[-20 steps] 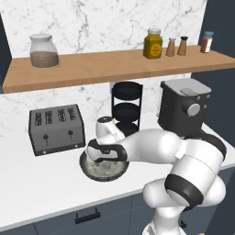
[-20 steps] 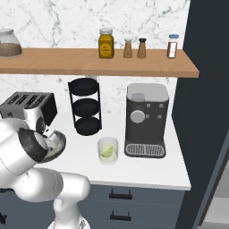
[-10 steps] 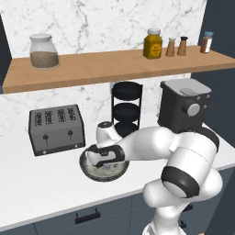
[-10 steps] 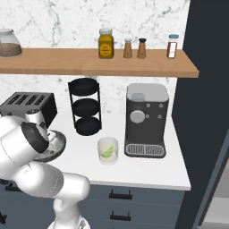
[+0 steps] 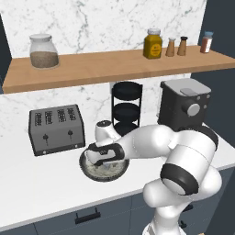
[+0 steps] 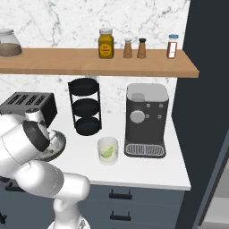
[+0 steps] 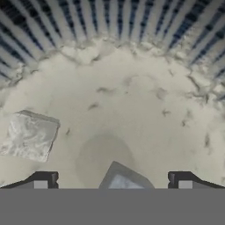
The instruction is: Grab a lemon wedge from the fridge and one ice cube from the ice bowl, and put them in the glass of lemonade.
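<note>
Flanking the ice bowl (image 5: pixel 104 170): toaster (image 5: pixel 56 129) and black tiered rack (image 5: pixel 127 107).

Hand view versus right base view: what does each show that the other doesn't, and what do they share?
The hand view looks into the ice bowl, with its ribbed dark wall and speckled floor. An ice cube lies off to one side, and another sits between the open gripper's fingertips. The right base view shows the glass of lemonade with a yellow-green piece inside it, standing beside the coffee machine. Both views show the ice bowl.
</note>
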Controlling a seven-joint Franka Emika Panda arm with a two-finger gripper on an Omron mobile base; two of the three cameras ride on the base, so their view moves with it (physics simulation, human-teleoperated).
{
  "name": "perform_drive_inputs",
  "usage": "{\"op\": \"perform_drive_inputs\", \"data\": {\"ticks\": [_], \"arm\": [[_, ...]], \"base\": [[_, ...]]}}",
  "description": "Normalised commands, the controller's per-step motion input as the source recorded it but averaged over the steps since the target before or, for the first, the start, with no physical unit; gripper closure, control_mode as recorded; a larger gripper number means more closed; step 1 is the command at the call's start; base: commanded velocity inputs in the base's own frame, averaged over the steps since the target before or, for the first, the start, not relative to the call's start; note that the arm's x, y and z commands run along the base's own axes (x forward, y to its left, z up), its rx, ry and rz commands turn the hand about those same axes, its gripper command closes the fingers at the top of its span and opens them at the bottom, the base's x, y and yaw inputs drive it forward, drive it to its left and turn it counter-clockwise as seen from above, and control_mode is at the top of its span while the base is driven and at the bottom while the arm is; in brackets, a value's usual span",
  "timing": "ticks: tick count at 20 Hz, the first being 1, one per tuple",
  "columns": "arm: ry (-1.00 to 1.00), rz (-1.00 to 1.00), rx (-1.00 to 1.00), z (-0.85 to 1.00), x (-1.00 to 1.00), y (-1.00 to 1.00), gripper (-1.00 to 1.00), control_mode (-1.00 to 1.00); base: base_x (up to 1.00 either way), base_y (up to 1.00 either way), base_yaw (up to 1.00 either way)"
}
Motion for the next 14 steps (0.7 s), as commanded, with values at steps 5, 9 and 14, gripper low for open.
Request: {"op": "perform_drive_inputs", "data": {"ticks": [5, 9, 14], "arm": [[0.00, 0.00, 0.00, 0.00, -0.22, 0.00, -1.00, -1.00], [0.00, 0.00, 0.00, 0.00, -0.09, 0.00, -1.00, -1.00], [0.00, 0.00, 0.00, 0.00, 0.07, 0.00, -1.00, -1.00]], "base": [[0.00, 0.00, 0.00], [0.00, 0.00, 0.00], [0.00, 0.00, 0.00]]}}
